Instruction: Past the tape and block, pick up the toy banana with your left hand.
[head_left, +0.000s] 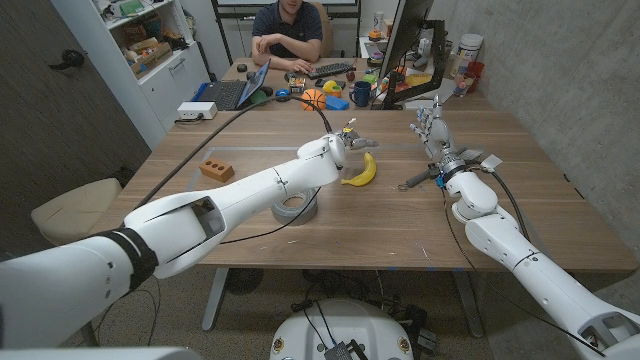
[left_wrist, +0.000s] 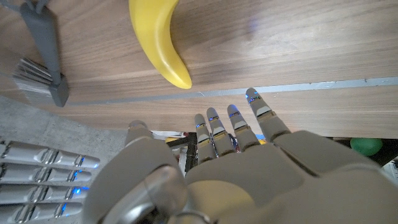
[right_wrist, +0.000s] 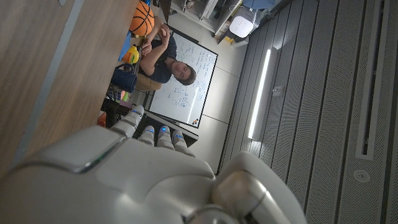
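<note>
The yellow toy banana (head_left: 362, 172) lies near the middle of the wooden table (head_left: 540, 215). My left hand (head_left: 349, 142) hovers just behind it, reaching past the grey tape roll (head_left: 296, 205) and the orange block (head_left: 217, 168). In the left wrist view the banana (left_wrist: 158, 43) lies beyond the fingertips of my left hand (left_wrist: 217, 168), whose fingers are stretched out with nothing in them. My right hand (head_left: 432, 125) stands at the table's right, fingers straight and apart, holding nothing. Its palm side fills the lower part of the right wrist view.
A grey tool (head_left: 420, 180) lies between the banana and my right arm, also the tool (left_wrist: 40, 43) in the left wrist view. At the far end sit a laptop (head_left: 235, 90), toy basketball (head_left: 313, 99), blue mug (head_left: 361, 95) and a person (head_left: 288, 35).
</note>
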